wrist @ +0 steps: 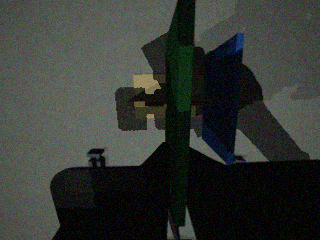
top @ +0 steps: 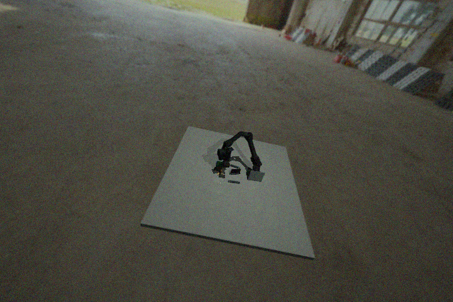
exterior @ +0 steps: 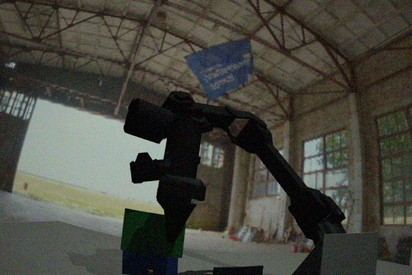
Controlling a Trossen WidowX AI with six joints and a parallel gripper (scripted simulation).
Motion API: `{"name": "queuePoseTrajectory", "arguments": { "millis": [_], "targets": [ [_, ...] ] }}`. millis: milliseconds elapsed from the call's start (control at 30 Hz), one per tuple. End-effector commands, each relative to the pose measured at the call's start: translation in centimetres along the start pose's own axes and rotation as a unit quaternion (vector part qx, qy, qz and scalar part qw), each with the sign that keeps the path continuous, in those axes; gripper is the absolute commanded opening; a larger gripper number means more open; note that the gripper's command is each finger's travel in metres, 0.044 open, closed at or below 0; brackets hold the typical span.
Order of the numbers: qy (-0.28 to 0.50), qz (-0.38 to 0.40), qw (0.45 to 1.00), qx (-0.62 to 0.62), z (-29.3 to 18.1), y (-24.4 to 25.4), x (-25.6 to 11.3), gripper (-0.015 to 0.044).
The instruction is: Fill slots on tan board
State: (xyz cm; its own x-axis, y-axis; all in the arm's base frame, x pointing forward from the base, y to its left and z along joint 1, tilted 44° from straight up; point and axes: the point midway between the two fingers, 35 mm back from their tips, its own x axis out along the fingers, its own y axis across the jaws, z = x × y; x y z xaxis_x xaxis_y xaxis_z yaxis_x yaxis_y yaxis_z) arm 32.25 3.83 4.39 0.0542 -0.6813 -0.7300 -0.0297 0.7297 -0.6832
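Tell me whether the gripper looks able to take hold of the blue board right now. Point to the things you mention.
Probably not: the gripper [exterior: 171,240] is shut on the green board [exterior: 143,230] [wrist: 178,100], which it would likely have to release first.
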Motion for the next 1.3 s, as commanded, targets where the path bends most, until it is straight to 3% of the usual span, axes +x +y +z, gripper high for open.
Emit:
{"name": "queuePoseTrajectory", "arguments": {
  "millis": [0, 1267],
  "targets": [
    [0.002, -0.003, 1.000, -0.004, -0.2, 0.0, 0.7, 0.0000],
    [0.002, -0.003, 1.000, -0.003, -0.2, -0.1, 2.1, 0.0000]
  ]
}}
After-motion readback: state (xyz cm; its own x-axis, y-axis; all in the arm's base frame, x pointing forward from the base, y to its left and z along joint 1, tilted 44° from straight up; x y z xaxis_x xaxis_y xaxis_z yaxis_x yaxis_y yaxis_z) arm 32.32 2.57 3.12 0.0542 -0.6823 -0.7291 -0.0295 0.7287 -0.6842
